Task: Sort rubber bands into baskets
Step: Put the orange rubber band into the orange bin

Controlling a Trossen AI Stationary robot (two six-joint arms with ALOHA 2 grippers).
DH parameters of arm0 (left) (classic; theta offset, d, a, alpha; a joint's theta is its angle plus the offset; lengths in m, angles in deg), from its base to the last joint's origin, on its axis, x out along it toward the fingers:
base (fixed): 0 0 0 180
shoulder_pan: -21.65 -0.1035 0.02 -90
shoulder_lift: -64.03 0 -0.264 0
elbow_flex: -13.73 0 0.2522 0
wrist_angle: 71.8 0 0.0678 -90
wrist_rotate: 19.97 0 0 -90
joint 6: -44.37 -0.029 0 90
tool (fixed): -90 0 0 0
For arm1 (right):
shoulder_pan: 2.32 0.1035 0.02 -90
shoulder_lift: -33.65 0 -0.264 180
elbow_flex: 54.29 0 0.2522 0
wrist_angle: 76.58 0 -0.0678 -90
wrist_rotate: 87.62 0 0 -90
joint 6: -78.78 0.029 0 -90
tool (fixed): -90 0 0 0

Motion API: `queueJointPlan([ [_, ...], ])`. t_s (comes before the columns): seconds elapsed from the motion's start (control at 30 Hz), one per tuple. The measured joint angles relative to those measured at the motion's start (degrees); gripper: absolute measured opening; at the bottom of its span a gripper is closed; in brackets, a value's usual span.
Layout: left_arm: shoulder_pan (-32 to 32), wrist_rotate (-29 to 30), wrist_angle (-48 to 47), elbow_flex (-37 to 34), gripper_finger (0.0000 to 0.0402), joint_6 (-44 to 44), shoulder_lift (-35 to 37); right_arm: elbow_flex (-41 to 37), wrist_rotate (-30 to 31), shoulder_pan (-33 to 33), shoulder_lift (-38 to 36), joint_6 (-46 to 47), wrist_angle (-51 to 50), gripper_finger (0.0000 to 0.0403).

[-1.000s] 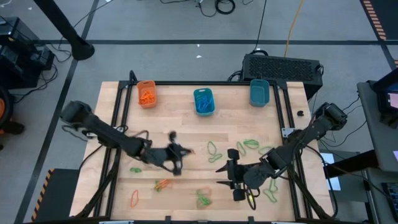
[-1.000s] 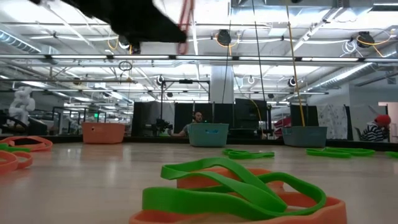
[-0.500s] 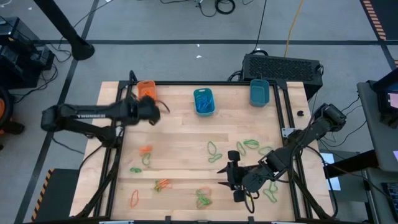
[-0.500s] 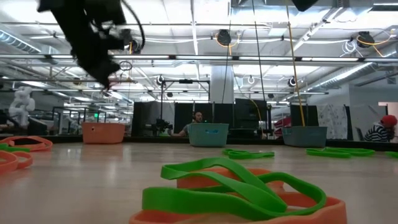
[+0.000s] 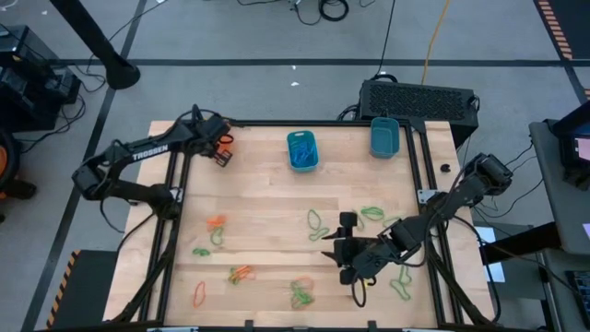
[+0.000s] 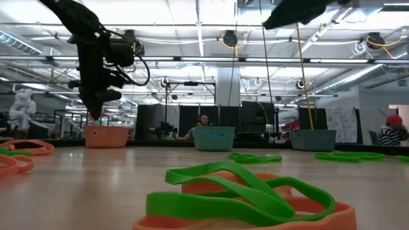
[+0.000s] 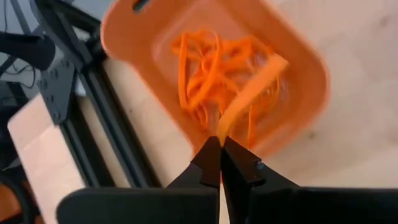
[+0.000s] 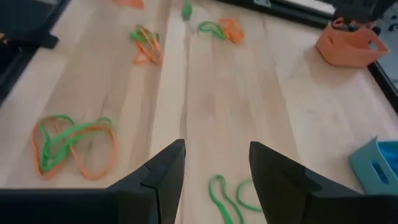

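Observation:
My left gripper [image 5: 220, 153] hangs over the orange basket [image 5: 225, 140] at the table's far left and is shut on an orange rubber band [image 7: 252, 93]. The basket [image 7: 298, 118] holds several orange bands. In the low view my left gripper [image 6: 94, 110] points down above the basket [image 6: 106, 136]. My right gripper [image 5: 347, 251] is open and empty above the near right of the table; its fingers [image 8: 214, 163] stand over bare wood. A blue basket [image 5: 301, 150] and a teal basket [image 5: 384, 136] stand at the far edge. Loose green bands [image 5: 318, 221] and orange bands [image 5: 216, 221] lie on the table. My left gripper pinches one end of the orange band [image 7: 222, 132] between its two shut fingertips, coming from above and pointing down. The band stretches away from the fingertips over the basket's inside, clear of the table; whether its far end touches the bands in the basket I cannot tell.
A black box [image 5: 419, 97] sits behind the far right edge. Green bands [image 5: 373, 214] lie by my right arm. Mixed green and orange bands [image 5: 301, 293] lie near the front edge, also in the right wrist view [image 8: 71, 143]. Bare wood shows mid-table.
My left gripper has travelled from the table's middle toward the far left, carrying the orange band, and now hangs over the orange basket, pointing down. My right gripper has shifted a little toward the far edge.

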Motion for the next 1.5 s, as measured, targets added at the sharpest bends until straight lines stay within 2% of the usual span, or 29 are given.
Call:
queueJointPlan([
  [0.3, -0.66, 0.37, 10.03, 0.00, 0.0013, -4.11, -3.99, -1.70, -0.13, -0.40, 0.00, 2.19, 0.12, 0.0171],
  [0.7, -0.73, 2.19, 9.76, 0.00, 0.0019, -4.20, -5.65, -1.72, -0.13, -0.38, 0.00, 2.20, 0.14, 0.0171],
  [0.8, -0.73, 2.29, 9.68, 0.00, 0.0042, -5.35, -5.65, -1.72, -0.13, -0.38, 0.02, 2.20, 0.14, 0.0171],
  [1.03, -0.73, 4.82, 9.70, 0.02, 0.0130, -5.64, -5.62, -1.75, -0.15, -0.38, 0.02, 2.18, 0.14, 0.0171],
  [1.23, -0.58, 5.22, 7.03, 1.81, 0.0152, -5.59, -5.51, -1.75, -0.14, -0.38, 0.02, 2.18, 0.14, 0.0171],
  [1.3, 0.12, 3.46, 3.14, 4.39, 0.0153, -5.50, -5.47, -1.75, -0.14, -0.38, 0.02, 2.00, 0.14, 0.0171],
  [1.5, 6.36, -7.91, -12.02, 14.25, 0.0153, -2.18, -5.22, -1.75, -0.14, -0.38, 0.02, 1.13, 0.83, 0.0171],
])
